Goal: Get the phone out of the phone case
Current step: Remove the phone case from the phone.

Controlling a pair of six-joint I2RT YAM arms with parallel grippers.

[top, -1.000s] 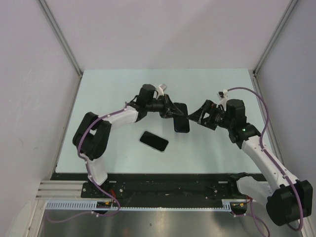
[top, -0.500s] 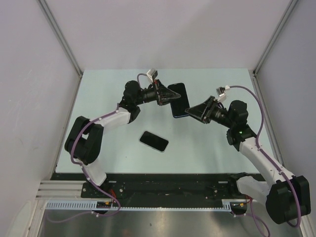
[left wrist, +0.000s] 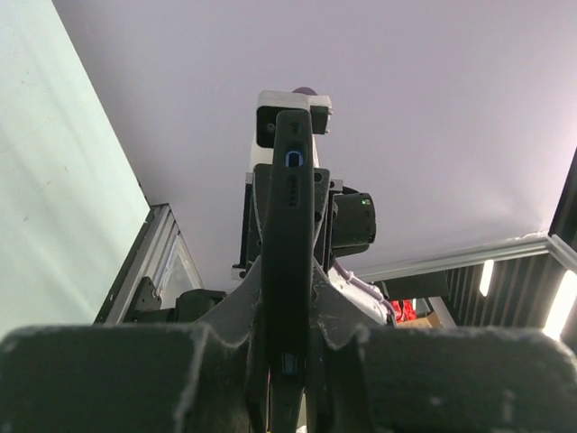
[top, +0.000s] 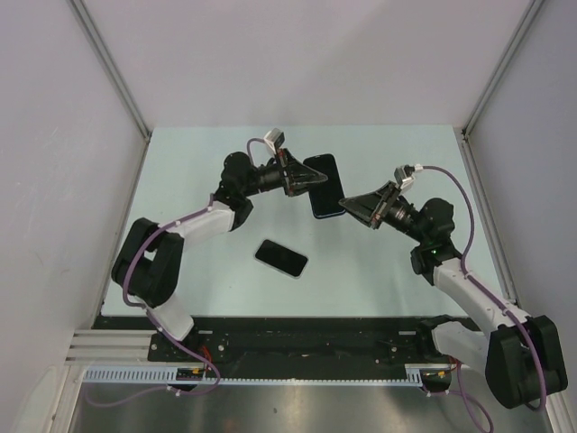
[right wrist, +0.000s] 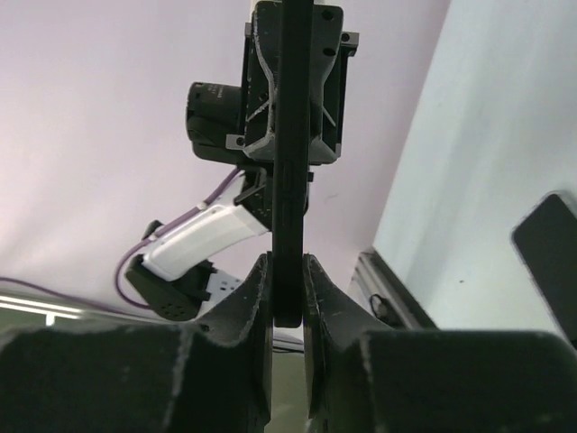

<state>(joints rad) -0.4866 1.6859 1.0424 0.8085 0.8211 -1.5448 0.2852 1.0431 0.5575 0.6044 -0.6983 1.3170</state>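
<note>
The phone case [top: 325, 185], a dark slab with a bluish rim, is held in the air above the table's middle. The phone cannot be made out apart from the case. My left gripper [top: 311, 180] is shut on the case's left edge. In the left wrist view the case [left wrist: 287, 207] stands edge-on between that gripper's [left wrist: 288, 316] pads. My right gripper [top: 347, 206] has come in from the right onto the lower corner. In the right wrist view its pads press both faces of the case [right wrist: 290, 135], and this gripper [right wrist: 288, 271] is shut on it.
A second flat, glossy black slab, like a phone [top: 281, 258], lies on the pale green table [top: 406, 153] in front of the left arm; it also shows at the right edge of the right wrist view [right wrist: 550, 244]. Grey walls stand on three sides.
The left arm lifted the case higher and tipped it up. The right gripper came in and closed its open jaws on the case's lower end.
</note>
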